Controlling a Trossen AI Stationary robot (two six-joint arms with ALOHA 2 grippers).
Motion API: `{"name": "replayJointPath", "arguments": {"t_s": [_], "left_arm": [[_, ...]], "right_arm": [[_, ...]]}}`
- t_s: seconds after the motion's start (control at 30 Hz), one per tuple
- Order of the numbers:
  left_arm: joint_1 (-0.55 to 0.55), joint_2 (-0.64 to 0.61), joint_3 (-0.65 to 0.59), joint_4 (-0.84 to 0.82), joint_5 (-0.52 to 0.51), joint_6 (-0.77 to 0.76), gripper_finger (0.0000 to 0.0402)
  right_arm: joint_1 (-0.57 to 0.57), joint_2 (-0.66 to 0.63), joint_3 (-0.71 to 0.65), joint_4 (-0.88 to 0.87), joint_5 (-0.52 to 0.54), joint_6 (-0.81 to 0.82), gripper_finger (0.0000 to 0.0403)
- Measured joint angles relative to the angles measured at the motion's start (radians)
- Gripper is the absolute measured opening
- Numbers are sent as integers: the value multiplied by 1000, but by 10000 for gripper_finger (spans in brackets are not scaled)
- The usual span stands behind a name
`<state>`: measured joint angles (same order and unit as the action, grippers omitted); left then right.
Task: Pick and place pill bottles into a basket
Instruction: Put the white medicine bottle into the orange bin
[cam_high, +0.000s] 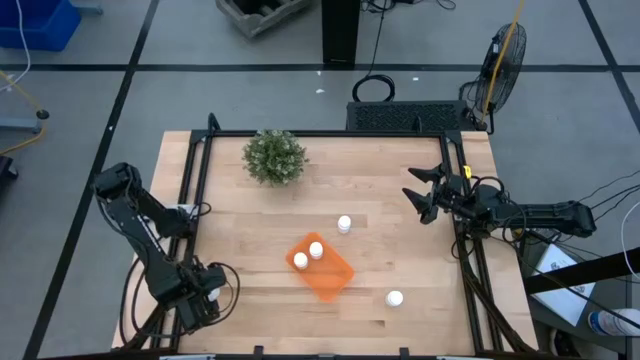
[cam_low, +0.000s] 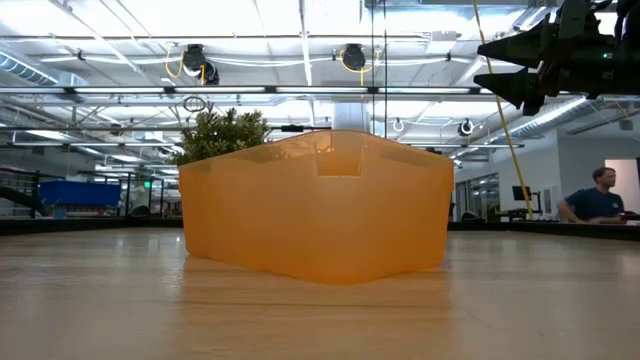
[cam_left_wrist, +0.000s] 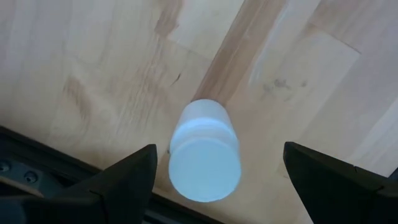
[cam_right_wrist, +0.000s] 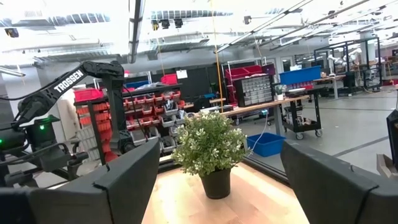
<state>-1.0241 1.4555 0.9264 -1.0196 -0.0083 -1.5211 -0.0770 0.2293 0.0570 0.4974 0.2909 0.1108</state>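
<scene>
Left gripper (cam_left_wrist: 211, 177) hangs low over the table (cam_high: 400, 225) at its near-left corner, fingers (cam_left_wrist: 124, 177) spread wide apart, with one pill bottle (cam_left_wrist: 205, 152) standing upright between them and untouched. Judged step: lining up a grasp on this bottle; next move likely calls for dropping a little lower, closing on the body below the cap, then lifting and carrying it toward the basket (cam_high: 322, 266). Basket sits well ahead of the left fingers, mid-table, with two bottles (cam_high: 308, 255) already inside. Two more bottles stand loose on the table: one (cam_high: 344, 224) just beyond the basket, one (cam_high: 395, 298) off to its near-right side. Right gripper (cam_high: 425, 195) waits raised at the table's right edge, fingers apart and empty, pointing toward the plant (cam_high: 274, 157). The high view partly hides the bottle under the left arm; the left wrist view shows it clearly. The low view shows just the basket wall (cam_low: 320, 215), so none of the bottles are seen there. The right wrist view shows the plant, no bottles.
</scene>
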Motion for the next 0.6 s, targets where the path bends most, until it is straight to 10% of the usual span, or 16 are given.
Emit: {"name": "replayJointPath", "arguments": {"t_s": [0.6], "left_arm": [[0, 0, -1, -4, -19, 16, 351]], "right_arm": [[0, 0, 0, -17, -5, -17, 325]]}}
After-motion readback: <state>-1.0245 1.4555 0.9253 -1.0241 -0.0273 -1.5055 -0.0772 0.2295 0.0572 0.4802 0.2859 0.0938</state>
